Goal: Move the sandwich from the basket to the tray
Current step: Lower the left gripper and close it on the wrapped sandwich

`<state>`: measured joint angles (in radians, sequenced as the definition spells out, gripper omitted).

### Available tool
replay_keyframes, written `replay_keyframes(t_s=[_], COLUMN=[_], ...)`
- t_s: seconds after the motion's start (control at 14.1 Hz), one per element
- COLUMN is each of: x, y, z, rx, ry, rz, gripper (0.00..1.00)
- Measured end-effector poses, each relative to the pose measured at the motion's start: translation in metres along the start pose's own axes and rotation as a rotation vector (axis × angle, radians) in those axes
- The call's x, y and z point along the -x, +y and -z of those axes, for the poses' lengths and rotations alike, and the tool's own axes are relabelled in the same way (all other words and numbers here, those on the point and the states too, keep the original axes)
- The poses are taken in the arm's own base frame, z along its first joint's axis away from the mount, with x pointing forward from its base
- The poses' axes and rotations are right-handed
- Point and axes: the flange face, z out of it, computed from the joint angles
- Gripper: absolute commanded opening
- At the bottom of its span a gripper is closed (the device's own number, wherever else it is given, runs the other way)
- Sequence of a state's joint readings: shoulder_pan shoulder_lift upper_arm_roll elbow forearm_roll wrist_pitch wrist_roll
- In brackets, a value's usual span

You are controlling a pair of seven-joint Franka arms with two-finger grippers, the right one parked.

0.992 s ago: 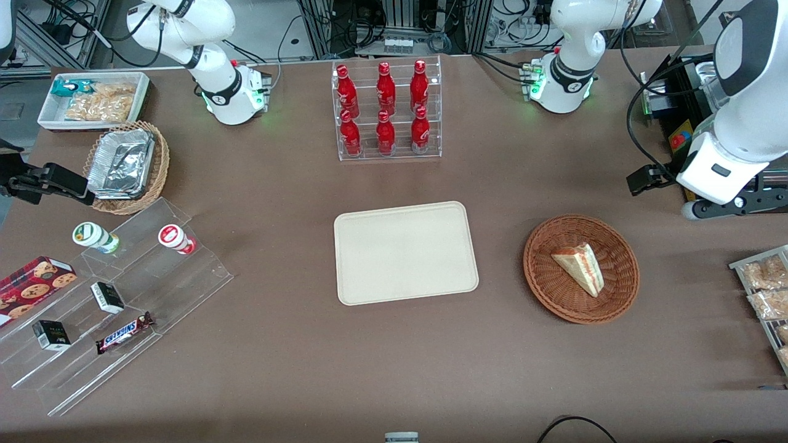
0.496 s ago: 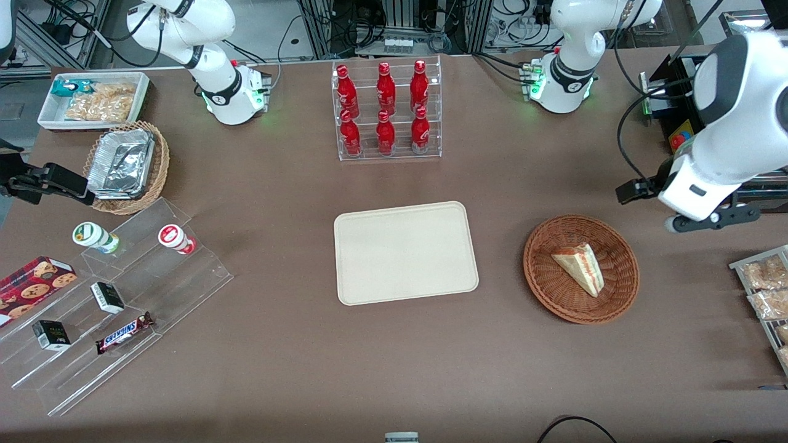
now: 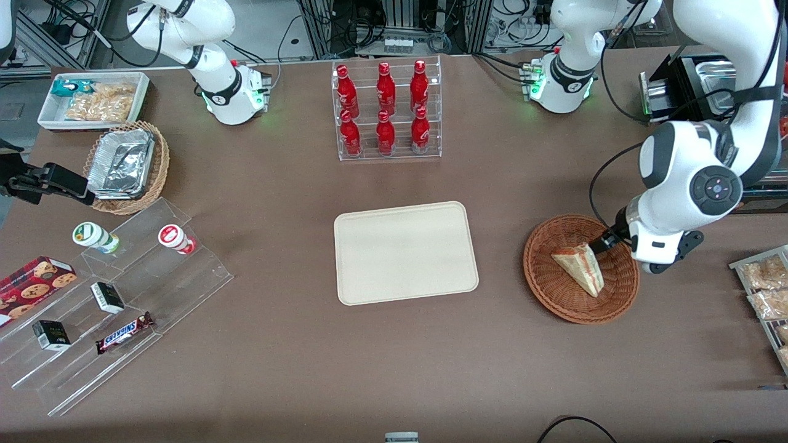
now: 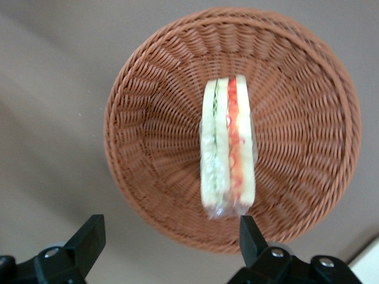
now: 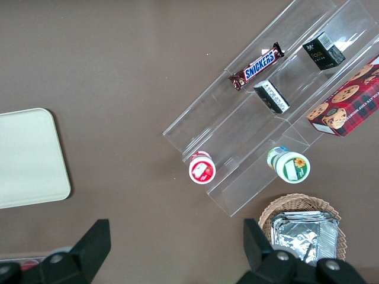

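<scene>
The sandwich, a pale bread wedge with red and green filling, lies in the round reddish-brown wicker basket. The cream tray sits flat beside the basket, toward the parked arm's end. My left arm's gripper hovers over the middle of the basket, almost directly above the sandwich. In the left wrist view the gripper is open with nothing between its black fingers. That view shows the sandwich edge-on in the basket, lined up closer to one finger than the other.
A clear rack of red bottles stands farther from the front camera than the tray. Bagged snacks lie at the working arm's end. A stepped acrylic shelf, a tan foil-filled basket and a white bin occupy the parked arm's end.
The left arm has swung in from the working arm's end of the table and come down over the basket. The sandwich, basket and tray have not moved.
</scene>
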<state>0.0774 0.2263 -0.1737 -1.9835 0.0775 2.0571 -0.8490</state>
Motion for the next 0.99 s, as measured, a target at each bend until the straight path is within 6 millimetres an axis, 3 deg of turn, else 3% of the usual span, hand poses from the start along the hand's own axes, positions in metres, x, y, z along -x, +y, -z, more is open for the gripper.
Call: replay_keyframes(t_s=[0.21, 0.64, 0.99], x=[-0.007, -0.013, -0.010], y=[0.009, 0.024, 0.032], z=[-0.010, -0.046, -0.061], rx=[0.049, 0.094, 0.104], ry=[0.029, -0.005, -0.016], rz=[0.101, 0.141, 0.139], gripper=[1.00, 1.00, 1.00])
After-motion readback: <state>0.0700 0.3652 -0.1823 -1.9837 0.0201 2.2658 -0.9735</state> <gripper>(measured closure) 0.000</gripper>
